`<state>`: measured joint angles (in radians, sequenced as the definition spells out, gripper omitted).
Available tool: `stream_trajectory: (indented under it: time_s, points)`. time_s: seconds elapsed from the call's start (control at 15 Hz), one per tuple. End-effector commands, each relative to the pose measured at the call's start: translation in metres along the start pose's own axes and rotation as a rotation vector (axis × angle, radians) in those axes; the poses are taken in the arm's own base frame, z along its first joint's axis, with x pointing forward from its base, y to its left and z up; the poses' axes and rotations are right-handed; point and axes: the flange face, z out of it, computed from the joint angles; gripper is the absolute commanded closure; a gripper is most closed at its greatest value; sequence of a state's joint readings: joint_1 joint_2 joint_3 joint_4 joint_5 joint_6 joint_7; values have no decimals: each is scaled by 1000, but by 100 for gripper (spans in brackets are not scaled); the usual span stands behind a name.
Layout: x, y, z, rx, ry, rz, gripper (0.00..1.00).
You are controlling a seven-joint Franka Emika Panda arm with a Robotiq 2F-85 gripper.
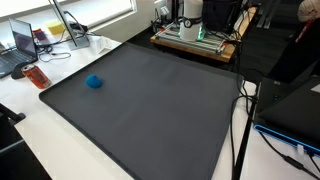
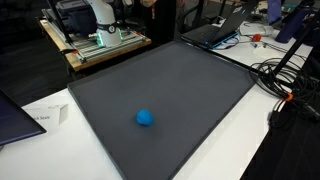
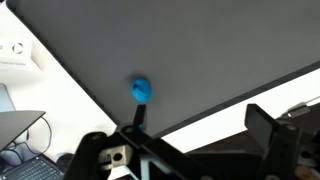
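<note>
Fingers of the gripper (image 3: 178,135) stand spread and empty, well apart from the small blue ball (image 3: 141,90) on the dark mat (image 3: 200,50); centring over it before lowering seems wise.

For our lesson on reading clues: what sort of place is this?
Probably a robotics lab or office: an open grey laptop on a white table, tangled black cables, and a white robot arm base beside a dark grey mat.
</note>
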<state>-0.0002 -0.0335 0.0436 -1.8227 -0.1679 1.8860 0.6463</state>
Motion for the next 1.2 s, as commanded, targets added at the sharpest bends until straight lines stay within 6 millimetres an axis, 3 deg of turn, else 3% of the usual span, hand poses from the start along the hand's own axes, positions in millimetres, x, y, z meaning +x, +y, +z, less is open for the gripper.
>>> stream_trajectory:
  time_s: [0.0,0.6,1.13]
  points:
    - [20,-1,31,-62,-2,134,0]
    - [56,1,117,-143,-36,320,0]
    - [98,17,216,-188,-8,411,0]
